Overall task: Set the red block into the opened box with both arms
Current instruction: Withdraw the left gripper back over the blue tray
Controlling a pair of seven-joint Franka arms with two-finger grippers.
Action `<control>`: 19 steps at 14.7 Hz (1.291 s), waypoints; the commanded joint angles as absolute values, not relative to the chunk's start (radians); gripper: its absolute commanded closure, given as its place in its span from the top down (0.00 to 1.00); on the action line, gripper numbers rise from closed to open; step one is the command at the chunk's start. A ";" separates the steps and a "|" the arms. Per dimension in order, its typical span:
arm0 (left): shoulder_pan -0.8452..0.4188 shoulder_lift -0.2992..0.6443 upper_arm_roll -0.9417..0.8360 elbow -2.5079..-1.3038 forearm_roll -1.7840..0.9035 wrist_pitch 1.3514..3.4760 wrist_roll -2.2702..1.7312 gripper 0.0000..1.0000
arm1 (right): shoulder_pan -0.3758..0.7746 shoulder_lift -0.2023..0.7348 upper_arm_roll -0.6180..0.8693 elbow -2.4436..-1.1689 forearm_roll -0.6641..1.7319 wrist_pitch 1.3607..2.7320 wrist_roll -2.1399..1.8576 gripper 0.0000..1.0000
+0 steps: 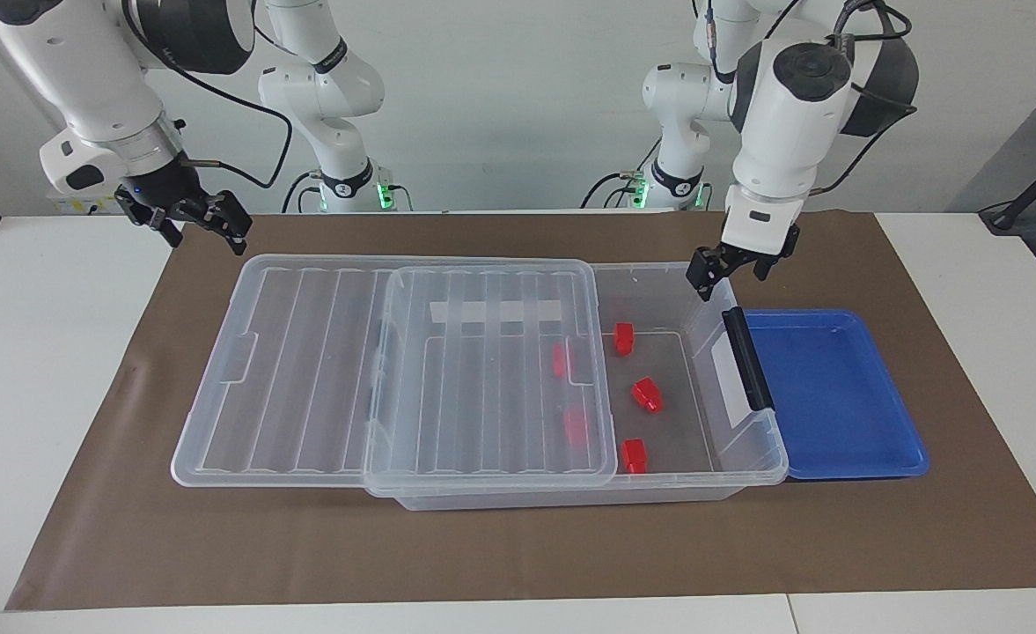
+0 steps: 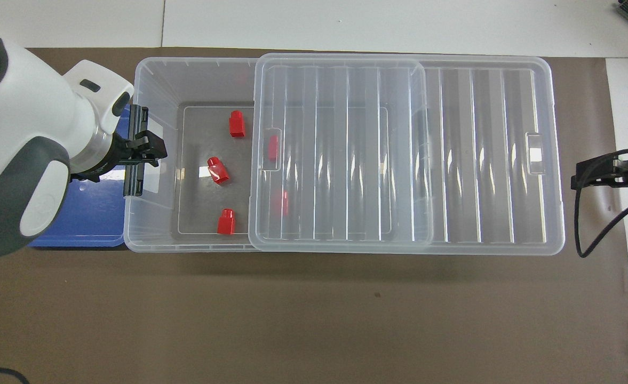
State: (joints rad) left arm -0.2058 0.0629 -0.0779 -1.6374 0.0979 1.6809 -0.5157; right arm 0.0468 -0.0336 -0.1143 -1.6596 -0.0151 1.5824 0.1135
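The clear box (image 1: 751, 462) (image 2: 151, 240) lies across the mat. Its ribbed lid (image 1: 289, 370) (image 2: 484, 154) is slid toward the right arm's end, leaving the latch end uncovered. Several red blocks lie on the box floor. Three sit in the uncovered part (image 1: 624, 337) (image 1: 648, 395) (image 1: 633, 455) (image 2: 219, 170), and others show through the lid (image 1: 560, 359). My left gripper (image 1: 731, 271) (image 2: 152, 152) hangs open and empty over the box's black latch (image 1: 746, 357). My right gripper (image 1: 205, 231) (image 2: 586, 178) waits open and empty above the mat at the right arm's end.
A shallow blue tray (image 1: 834, 396) (image 2: 79, 213) lies against the box's latch end, with nothing in it. The brown mat (image 1: 518, 546) covers the middle of the white table, and bare mat runs along the side farthest from the robots.
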 commanded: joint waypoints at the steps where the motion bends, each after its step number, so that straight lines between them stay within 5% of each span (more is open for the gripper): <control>1: -0.128 0.019 -0.081 -1.640 0.057 1.623 -0.382 1.00 | 0.040 -0.058 -0.114 -1.681 0.011 1.580 0.091 1.00; 10: -0.118 -0.014 -0.075 -1.480 -0.007 1.396 -0.293 1.00 | 0.040 -0.058 -0.112 -1.681 0.011 1.580 0.091 1.00; 12: -0.101 -0.070 -0.057 -1.585 -0.057 1.471 -0.288 1.00 | 0.040 -0.058 -0.114 -1.681 0.011 1.580 0.091 1.00; 19: -0.051 -0.065 -0.052 -1.647 -0.057 1.584 -0.146 1.00 | 0.040 -0.058 -0.113 -1.681 0.011 1.580 0.091 1.00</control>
